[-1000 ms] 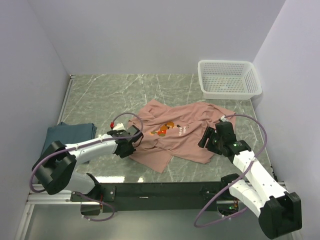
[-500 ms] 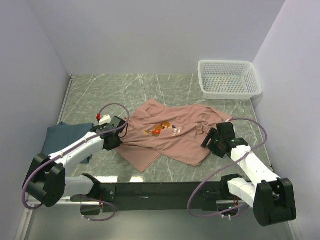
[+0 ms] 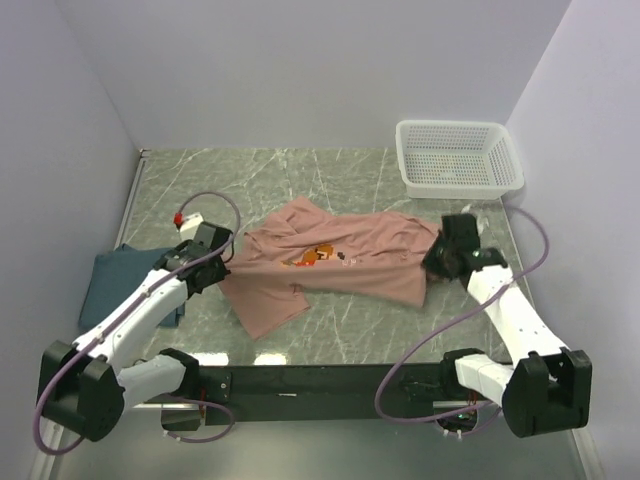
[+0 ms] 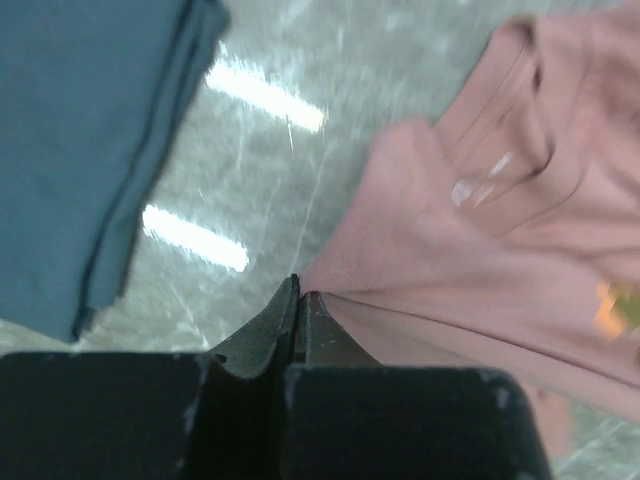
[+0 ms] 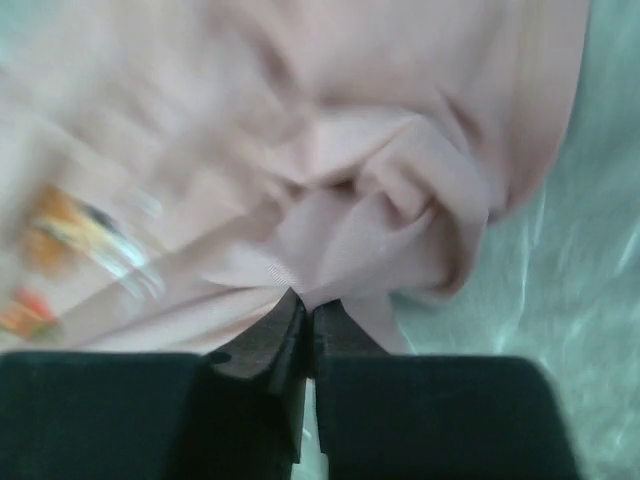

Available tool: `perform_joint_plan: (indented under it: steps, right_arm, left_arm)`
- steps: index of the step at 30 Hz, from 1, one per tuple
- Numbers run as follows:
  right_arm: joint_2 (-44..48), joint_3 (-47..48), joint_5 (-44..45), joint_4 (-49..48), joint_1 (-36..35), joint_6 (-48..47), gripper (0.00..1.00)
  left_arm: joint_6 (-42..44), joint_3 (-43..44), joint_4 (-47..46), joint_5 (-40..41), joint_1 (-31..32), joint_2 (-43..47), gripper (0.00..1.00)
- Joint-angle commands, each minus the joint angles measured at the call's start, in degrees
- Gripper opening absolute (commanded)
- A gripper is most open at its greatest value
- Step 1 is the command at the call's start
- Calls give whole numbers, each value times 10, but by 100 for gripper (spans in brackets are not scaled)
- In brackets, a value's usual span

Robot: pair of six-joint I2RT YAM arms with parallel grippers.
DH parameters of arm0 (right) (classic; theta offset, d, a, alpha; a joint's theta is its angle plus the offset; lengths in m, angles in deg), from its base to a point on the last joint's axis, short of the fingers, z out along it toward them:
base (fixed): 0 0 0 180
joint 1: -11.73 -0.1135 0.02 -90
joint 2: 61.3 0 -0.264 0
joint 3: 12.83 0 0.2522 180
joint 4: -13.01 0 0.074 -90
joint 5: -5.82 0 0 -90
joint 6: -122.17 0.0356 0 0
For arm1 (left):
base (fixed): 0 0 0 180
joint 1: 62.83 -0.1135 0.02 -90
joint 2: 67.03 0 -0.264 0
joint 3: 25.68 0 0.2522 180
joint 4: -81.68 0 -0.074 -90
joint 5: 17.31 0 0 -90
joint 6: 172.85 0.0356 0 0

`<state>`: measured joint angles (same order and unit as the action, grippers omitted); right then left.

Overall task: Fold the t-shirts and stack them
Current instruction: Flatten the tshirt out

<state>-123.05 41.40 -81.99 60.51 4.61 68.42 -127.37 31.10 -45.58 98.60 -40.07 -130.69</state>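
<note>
Both pairs of jaws are pinched shut on the salmon-pink t-shirt: the left gripper at the edge farthest from the basket, the right gripper at the nearest. The teal t-shirt lies beyond. Limp, light cloth is best pinched at hems. Since the earlier frame it has been stretched wider.

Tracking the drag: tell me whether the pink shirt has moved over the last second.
Yes. The pink shirt has slid left, toward the folded teal shirt and away from the white basket.
</note>
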Motion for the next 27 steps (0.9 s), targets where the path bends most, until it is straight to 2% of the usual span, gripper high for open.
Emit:
perform_joint_plan:
  steps: [1,3,4,7,8,11,15,20,23,27]
  right_arm:
    - [-23,126,76,19,17,-47,11]
    - [-92,187,72,17,18,-59,20]
    - [-114,202,58,3,18,-63,40]
    - [-179,262,9,5,15,-75,58]
    - [-183,267,0,2,15,-73,60]
    - [-165,249,-15,-7,13,-72,63]
    - [-129,166,-20,-21,16,-65,62]
    - [-107,56,-77,-107,60,-35,60]
    - [-109,1,-158,-183,113,-1,57]
    - [-123,-35,-206,-274,122,37,57]
  left_arm:
    - [58,27,-21,13,-33,26,1]
    - [74,28,-49,1,-54,7,1]
    - [86,34,-55,-2,-57,-5,1]
    - [106,50,-81,-9,-66,-51,1]
    - [108,55,-87,-12,-69,-60,1]
    - [111,66,-106,-25,-72,-82,1]
    - [115,60,-131,-39,-83,-91,1]
    - [117,47,-138,-46,-98,-89,1]
    - [117,41,-140,-48,-98,-80,1]
    - [116,39,-138,-41,-98,-75,1]
